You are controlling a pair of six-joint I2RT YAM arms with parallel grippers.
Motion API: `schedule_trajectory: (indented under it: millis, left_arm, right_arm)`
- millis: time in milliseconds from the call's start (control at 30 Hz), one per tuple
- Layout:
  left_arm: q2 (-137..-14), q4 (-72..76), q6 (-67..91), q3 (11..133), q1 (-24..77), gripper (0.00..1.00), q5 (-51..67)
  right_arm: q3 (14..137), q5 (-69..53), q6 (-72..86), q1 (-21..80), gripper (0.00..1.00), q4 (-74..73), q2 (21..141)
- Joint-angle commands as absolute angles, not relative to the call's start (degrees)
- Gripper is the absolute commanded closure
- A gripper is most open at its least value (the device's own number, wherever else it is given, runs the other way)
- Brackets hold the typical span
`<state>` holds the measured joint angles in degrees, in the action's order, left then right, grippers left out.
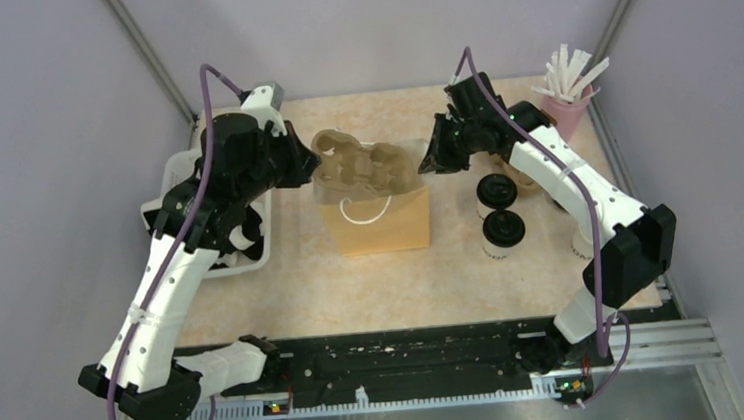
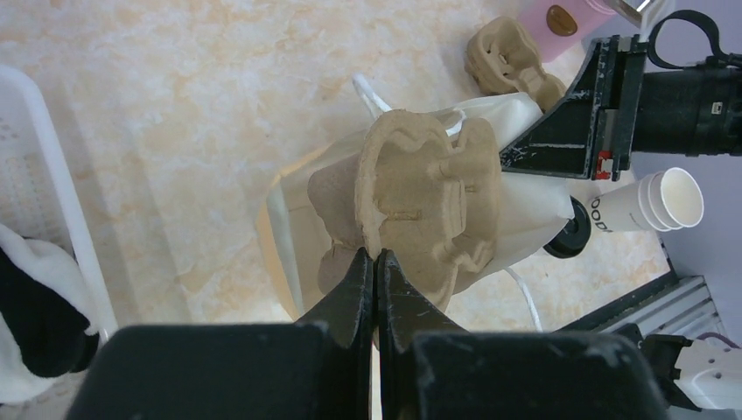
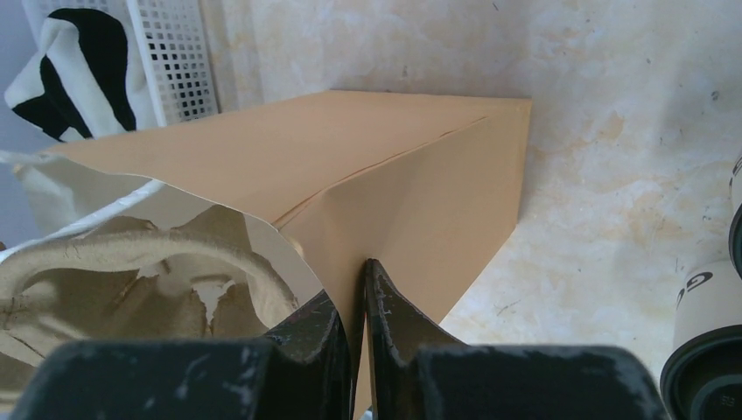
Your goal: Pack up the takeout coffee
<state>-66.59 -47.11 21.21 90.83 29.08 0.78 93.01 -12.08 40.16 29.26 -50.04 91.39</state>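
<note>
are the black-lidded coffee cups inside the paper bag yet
No, the two black-lidded cups stand on the table to the right of the brown paper bag, outside it.

Pink cup [image 1: 567,112] of wrapped straws, white basket [image 3: 175,52], stacked lidless cups [image 2: 652,201]

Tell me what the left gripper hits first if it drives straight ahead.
The left gripper is shut on the pulp cup carrier, so that comes first; beyond it, probably the open mouth of the brown paper bag, depth unclear.
</note>
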Motion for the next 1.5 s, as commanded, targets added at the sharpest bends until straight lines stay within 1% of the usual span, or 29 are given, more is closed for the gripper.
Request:
schedule_trajectory:
  millis: [0,233,333,400,467,533,700,867,933,1000,1233,1467]
  left_arm:
    - [-65.13,-44.91,29.46,89.1,29.43,1.0,-2.35]
    - [-65.26,-46.69,36.36,88.19,29.42,1.0,-2.36]
    - [-65.2,-47.69,37.07,87.6,29.43,1.0,-2.08]
    - [-64.57,-47.39,36.97,86.67,29.44,1.0,-1.75]
    - [-64.23,-46.89,36.26,85.88,29.39,1.0,-0.49]
    - [-64.45,-47.67,36.09,86.36,29.44,1.0,-0.27]
    - [-64.5,-49.56,36.35,88.95,29.44,1.0,1.16]
    - [-65.35,-51.48,38.93,89.58,29.44,1.0,1.06]
    - [-65.67,-51.61,40.01,88.86,29.44,1.0,1.48]
    - [-65.87,-51.4,40.62,87.81,29.4,1.0,1.94]
    - [-65.15,-47.21,41.44,82.77,29.35,1.0,4.22]
    - [-60.73,-43.25,42.72,77.57,29.35,1.0,2.15]
  right_arm:
    - [91.65,-11.6,42.13,29.84,0.91,-47.0,88.03]
    - [92.03,-11.19,41.23,29.88,0.9,-47.56,87.95]
    - [93.76,-10.48,39.0,29.87,0.83,-49.46,88.44]
    - [96.48,-9.34,36.4,29.87,0.75,-51.68,88.94]
    - [98.75,-7.93,33.92,29.9,0.7,-53.69,89.38]
    - [99.83,-6.6,32.31,29.88,0.69,-54.59,89.4]
    - [99.98,-5.89,31.19,29.87,0.69,-54.89,89.14]
    - [98.4,-5.7,31.12,29.88,0.72,-53.53,88.59]
    - [97.83,-5.69,31.07,29.87,0.76,-52.87,88.39]
    - [97.27,-5.96,31.19,29.88,0.82,-52.22,88.2]
    - [96.26,-6.23,31.2,29.83,0.93,-51.42,88.35]
    - [95.2,-6.25,31.56,29.85,0.98,-50.67,88.12]
